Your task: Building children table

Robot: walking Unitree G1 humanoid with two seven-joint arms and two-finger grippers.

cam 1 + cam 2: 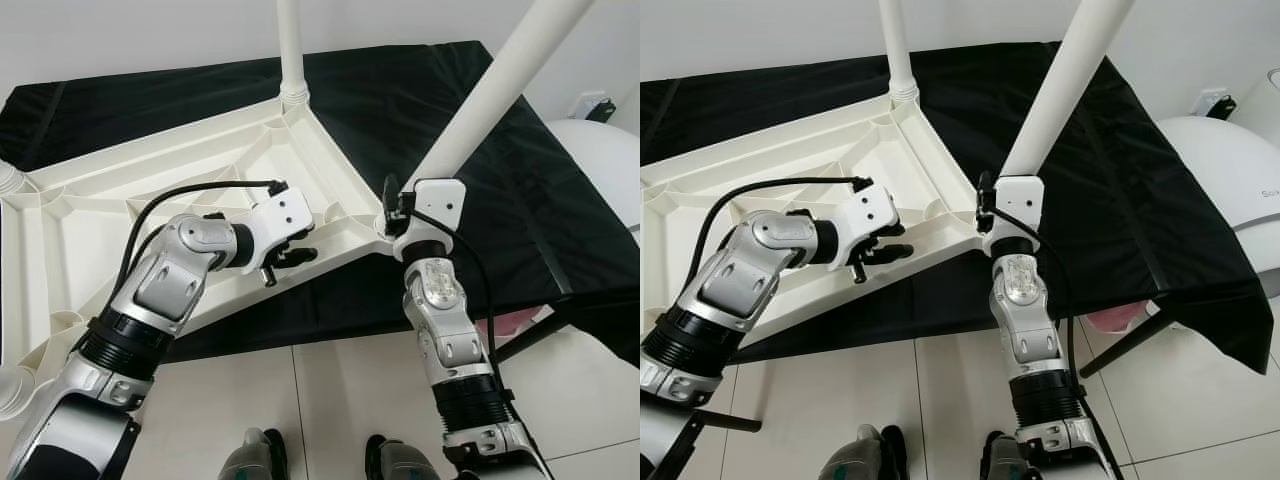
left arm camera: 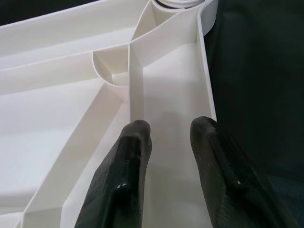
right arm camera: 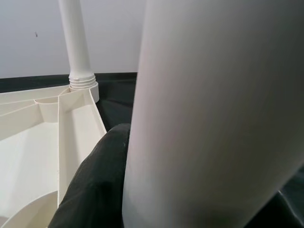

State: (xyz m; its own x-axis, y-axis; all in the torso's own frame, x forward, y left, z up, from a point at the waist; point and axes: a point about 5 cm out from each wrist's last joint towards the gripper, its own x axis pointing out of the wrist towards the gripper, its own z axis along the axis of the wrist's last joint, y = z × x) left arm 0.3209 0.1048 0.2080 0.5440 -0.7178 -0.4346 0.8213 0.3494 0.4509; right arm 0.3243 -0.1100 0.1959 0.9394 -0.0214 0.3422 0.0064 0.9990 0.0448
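Observation:
A white plastic table top [image 1: 150, 190] lies upside down on a black cloth, ribs facing up. One white leg [image 1: 289, 50] stands upright in its far corner socket. A second white leg [image 1: 490, 95] leans up and to the right from the near right corner. My right gripper [image 1: 392, 212] is shut on that leg's lower end; one black finger [image 3: 95, 185] shows pressed beside the leg [image 3: 209, 114]. My left gripper [image 2: 171, 130] is open, its fingers hovering over the near edge channel of the table top [image 2: 57, 137], close to the rim.
The black cloth [image 1: 520, 200] covers a low table and hangs off its right side. A white rounded object [image 1: 605, 160] stands at the right. Something pink [image 1: 1110, 318] sits under the cloth's edge. Tiled floor [image 1: 330, 400] and my feet [image 1: 260, 455] are below.

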